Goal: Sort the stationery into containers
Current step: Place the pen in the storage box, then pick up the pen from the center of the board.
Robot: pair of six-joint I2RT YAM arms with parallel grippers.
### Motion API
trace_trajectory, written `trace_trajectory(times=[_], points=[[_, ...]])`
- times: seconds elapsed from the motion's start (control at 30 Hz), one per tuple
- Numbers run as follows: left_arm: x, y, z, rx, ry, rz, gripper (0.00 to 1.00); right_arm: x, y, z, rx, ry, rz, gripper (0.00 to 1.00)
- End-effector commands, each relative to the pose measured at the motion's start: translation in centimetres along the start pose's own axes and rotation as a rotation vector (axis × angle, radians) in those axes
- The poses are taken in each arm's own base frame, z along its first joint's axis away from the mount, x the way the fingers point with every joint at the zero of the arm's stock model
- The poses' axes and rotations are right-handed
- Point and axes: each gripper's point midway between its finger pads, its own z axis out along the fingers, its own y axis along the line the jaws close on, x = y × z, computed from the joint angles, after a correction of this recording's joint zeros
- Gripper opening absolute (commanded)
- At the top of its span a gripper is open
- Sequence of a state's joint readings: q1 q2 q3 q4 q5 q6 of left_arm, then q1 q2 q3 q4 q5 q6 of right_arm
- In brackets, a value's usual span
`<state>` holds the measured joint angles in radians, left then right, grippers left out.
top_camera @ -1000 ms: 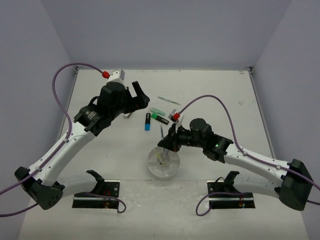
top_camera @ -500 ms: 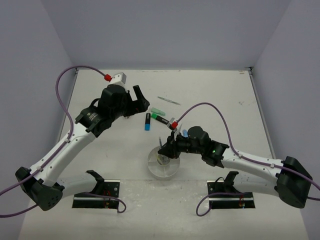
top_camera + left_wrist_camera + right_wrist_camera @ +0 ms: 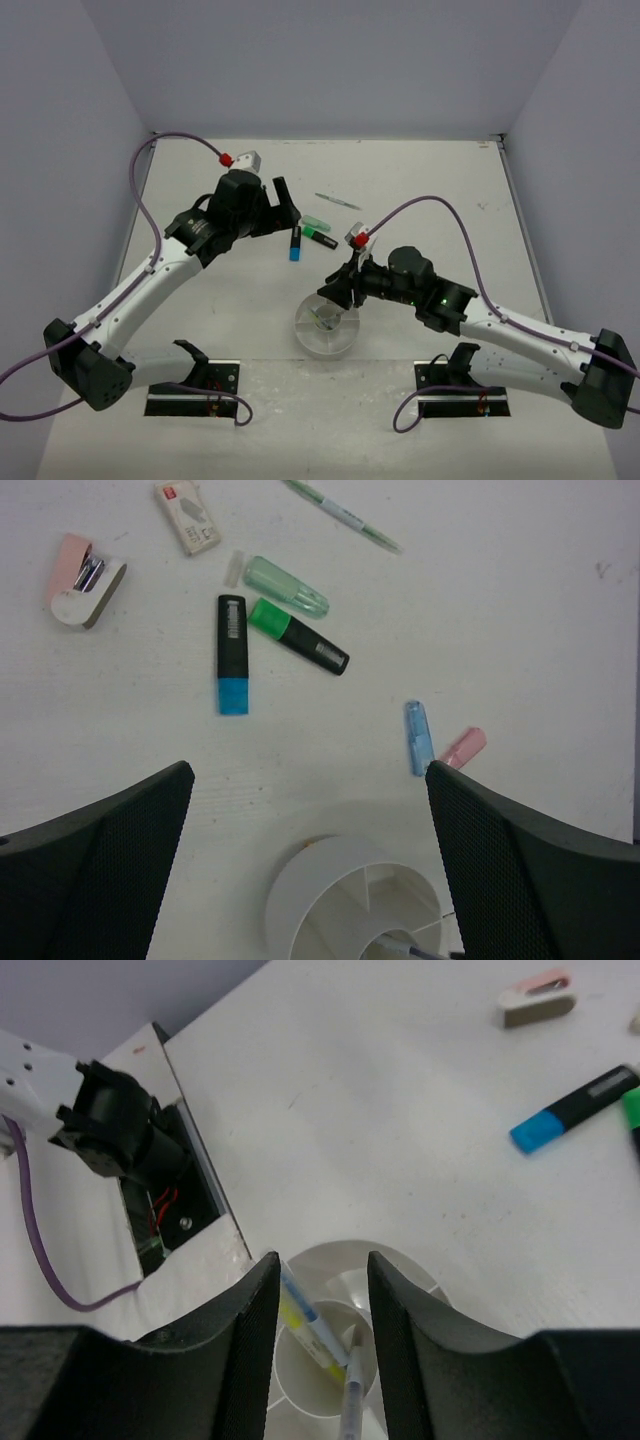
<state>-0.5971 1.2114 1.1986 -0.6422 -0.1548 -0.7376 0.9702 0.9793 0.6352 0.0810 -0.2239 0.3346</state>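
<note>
The white divided dish (image 3: pixel 322 340) sits near the table's front. My right gripper (image 3: pixel 340 291) hovers just above it, jaws parted. In the right wrist view (image 3: pixel 322 1262), a blue-and-yellow pen (image 3: pixel 313 1328) and a grey pen (image 3: pixel 351 1403) lie in the centre cup between the fingers, and neither is gripped. My left gripper (image 3: pixel 286 205) hangs wide open above the loose stationery, holding nothing (image 3: pixel 308 772). Below it lie a blue-tipped black highlighter (image 3: pixel 231 653), a green-tipped black highlighter (image 3: pixel 298 636), a pale green marker (image 3: pixel 286 586), an eraser (image 3: pixel 187 517) and a thin green pen (image 3: pixel 343 513).
A pink-and-white piece (image 3: pixel 85 577) lies far left of the group. A small blue piece (image 3: pixel 419 737) and a pink one (image 3: pixel 462 747) lie beside the dish (image 3: pixel 296 885). The left arm's base mount (image 3: pixel 125 1130) stands close to the dish on the near side.
My right gripper stayed over the dish with the grey pen and parted its jaws, leaving the pen in the centre cup. The left arm came down slightly.
</note>
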Motion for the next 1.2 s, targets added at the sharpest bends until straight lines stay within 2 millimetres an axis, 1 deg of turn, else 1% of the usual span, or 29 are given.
trace_trajectory(times=[0.0, 0.03, 0.07, 0.1, 0.17, 0.23, 0.27, 0.3, 0.33, 0.37, 0.43, 0.53, 0.6, 0.63, 0.67, 0.7, 0.73, 0.77, 0.8, 0.83, 0.87, 0.9, 0.97, 1.0, 1.1, 1.17], points=[[0.7, 1.6, 1.6, -0.116, 0.077, 0.023, 1.0, -7.8, -1.6, -3.2, 0.191, -0.158, -0.064, 0.44], [1.0, 2.0, 1.8, -0.145, 0.089, 0.018, 1.0, -9.3, -1.9, -3.7, 0.218, -0.174, -0.061, 0.44], [1.0, 2.3, 1.9, -0.164, 0.091, 0.013, 1.0, -10.4, -3.2, -4.2, 0.268, -0.176, -0.044, 0.44], [1.0, 2.5, 2.0, -0.173, 0.086, 0.012, 1.0, -10.5, -3.7, -4.2, 0.285, -0.152, -0.027, 0.44], [1.1, 2.7, 2.1, -0.187, 0.093, 0.015, 1.0, -10.4, -7.0, -4.0, 0.364, -0.061, 0.043, 0.44], [1.2, 2.4, 2.2, -0.167, 0.103, 0.032, 1.0, -9.8, -11.3, -3.7, 0.472, 0.049, 0.081, 0.45], [1.3, 2.1, 2.2, -0.147, 0.113, 0.045, 1.0, -9.2, -13.2, -3.1, 0.517, 0.13, 0.086, 0.46], [1.4, 1.8, 2.1, -0.127, 0.122, 0.057, 1.0, -8.8, -14.6, -2.5, 0.549, 0.192, 0.086, 0.48], [1.4, 1.7, 1.9, -0.118, 0.126, 0.074, 1.0, -8.7, -15.9, -2.4, 0.577, 0.222, 0.088, 0.51], [1.6, 1.7, 1.8, -0.113, 0.134, 0.083, 1.0, -9.1, -17.5, -1.4, 0.602, 0.249, 0.068, 0.55], [1.5, 1.7, 1.1, -0.104, 0.134, 0.102, 1.0, -9.6, -20.1, -0.5, 0.643, 0.272, 0.059, 0.59], [1.9, 2.1, 0.3, -0.095, 0.147, 0.137, 1.0, -9.9, -24.4, 0.7, 0.719, 0.318, 0.006, 0.6], [2.4, 2.5, -0.1, -0.101, 0.167, 0.152, 1.0, -10.7, -26.3, 1.7, 0.736, 0.342, -0.05, 0.61], [2.7, 2.8, -0.3, -0.104, 0.176, 0.162, 1.0, -9.9, -27.5, 2.6, 0.73, 0.376, -0.054, 0.6], [3.0, 3.1, -0.5, -0.109, 0.186, 0.17, 1.0, -9.3, -28.3, 3.4, 0.716, 0.401, -0.052, 0.6], [3.3, 3.3, -0.6, -0.113, 0.197, 0.176, 1.0, -9.4, -28.7, 4.0, 0.7, 0.408, -0.058, 0.59], [3.6, 3.5, -0.7, -0.115, 0.208, 0.181, 1.0, -8.7, -29.5, 4.8, 0.69, 0.433, -0.058, 0.59], [3.9, 3.6, -0.8, -0.114, 0.218, 0.184, 1.0, -8.2, -29.9, 5.5, 0.671, 0.451, -0.063, 0.58], [4.1, 3.6, -0.9, -0.11, 0.226, 0.183, 1.0, -8.3, -29.9, 6.2, 0.638, 0.46, -0.074, 0.58], [4.3, 3.6, -1.0, -0.105, 0.233, 0.185, 1.0, -6.6, -30.3, 7.1, 0.601, 0.506, -0.058, 0.57], [4.4, 3.7, -1.1, -0.103, 0.239, 0.185, 1.0, -6.4, -30.6, 7.8, 0.581, 0.511, -0.062, 0.57], [4.6, 3.6, -1.3, -0.094, 0.246, 0.188, 1.0, -6.7, -30.8, 8.2, 0.559, 0.517, -0.074, 0.56], [4.7, 3.6, -1.4, -0.089, 0.253, 0.195, 1.0, -6.1, -31.5, 8.8, 0.55, 0.536, -0.073, 0.56], [4.8, 3.6, -1.5, -0.086, 0.257, 0.198, 1.0, -5.6, -32.2, 9.4, 0.547, 0.545, -0.079, 0.56], [5.1, 3.6, -1.6, -0.077, 0.273, 0.207, 1.0, -5.2, -33.4, 10.9, 0.525, 0.555, -0.099, 0.56], [5.5, 3.6, -1.6, -0.072, 0.291, 0.213, 1.0, -4.3, -34.5, 11.8, 0.518, 0.574, -0.094, 0.56]])
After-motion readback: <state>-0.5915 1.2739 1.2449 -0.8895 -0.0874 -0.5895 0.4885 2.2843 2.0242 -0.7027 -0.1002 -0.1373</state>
